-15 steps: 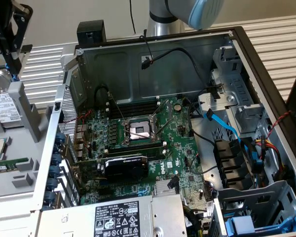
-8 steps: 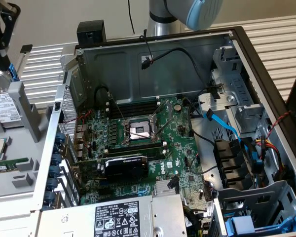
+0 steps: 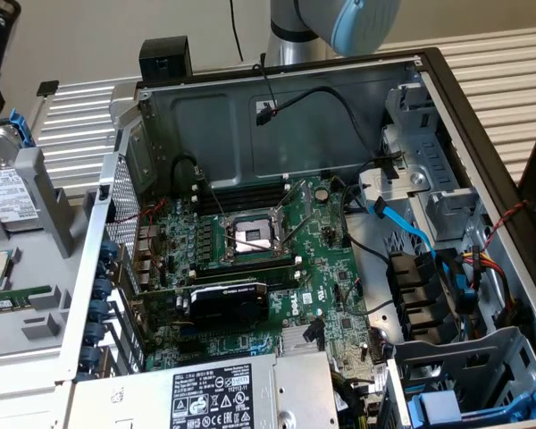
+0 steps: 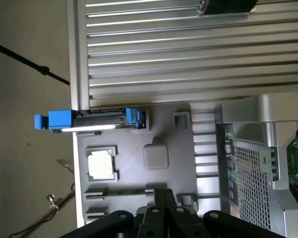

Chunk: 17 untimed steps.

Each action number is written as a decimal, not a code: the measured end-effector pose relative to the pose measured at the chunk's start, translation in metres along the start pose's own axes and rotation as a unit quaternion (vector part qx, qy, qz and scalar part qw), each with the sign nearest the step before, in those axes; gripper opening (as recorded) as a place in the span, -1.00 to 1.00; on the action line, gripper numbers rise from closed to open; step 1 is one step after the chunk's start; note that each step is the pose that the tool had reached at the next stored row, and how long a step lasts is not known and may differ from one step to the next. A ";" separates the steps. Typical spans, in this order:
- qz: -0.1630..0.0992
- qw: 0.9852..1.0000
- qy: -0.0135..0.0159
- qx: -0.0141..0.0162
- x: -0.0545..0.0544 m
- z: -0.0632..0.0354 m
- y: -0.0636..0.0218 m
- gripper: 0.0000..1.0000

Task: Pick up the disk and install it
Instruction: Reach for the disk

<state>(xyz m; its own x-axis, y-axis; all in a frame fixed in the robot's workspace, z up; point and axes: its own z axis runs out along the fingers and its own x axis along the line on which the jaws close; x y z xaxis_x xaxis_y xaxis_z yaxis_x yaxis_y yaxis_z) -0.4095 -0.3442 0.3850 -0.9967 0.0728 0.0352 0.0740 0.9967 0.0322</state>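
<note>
Gripper (image 4: 164, 192): in the wrist view, black fingers pressed together with nothing between them, over the grey tray (image 4: 174, 148).
Processor chip (image 4: 100, 165): in a tray pocket, just beside the disk.
Disk (image 4: 97, 120): on edge in the tray's slot, blue frame at both ends, apart from the gripper.
Exterior view adds: the disk's white label (image 3: 4, 192) with barcodes, at that view's left, outside the open computer case (image 3: 250, 116).
Power supply (image 3: 277, 398): black-and-white label, print too small to read.

An open computer case (image 3: 250, 125) holds a motherboard (image 3: 332, 268) and power supply (image 3: 304, 393).
</note>
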 end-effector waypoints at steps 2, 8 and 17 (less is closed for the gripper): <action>0.000 1.000 0.000 0.000 0.006 0.0008 0.0054 -0.79; 0.000 1.000 0.000 0.000 0.022 0.0030 0.0241 -0.79; 0.000 1.000 0.000 0.000 0.046 0.0051 0.0470 -0.79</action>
<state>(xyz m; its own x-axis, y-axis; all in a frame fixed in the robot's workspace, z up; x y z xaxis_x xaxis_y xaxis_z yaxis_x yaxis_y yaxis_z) -0.4522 -0.2938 0.3831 -0.9967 0.0728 0.0351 0.0740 0.9967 0.0320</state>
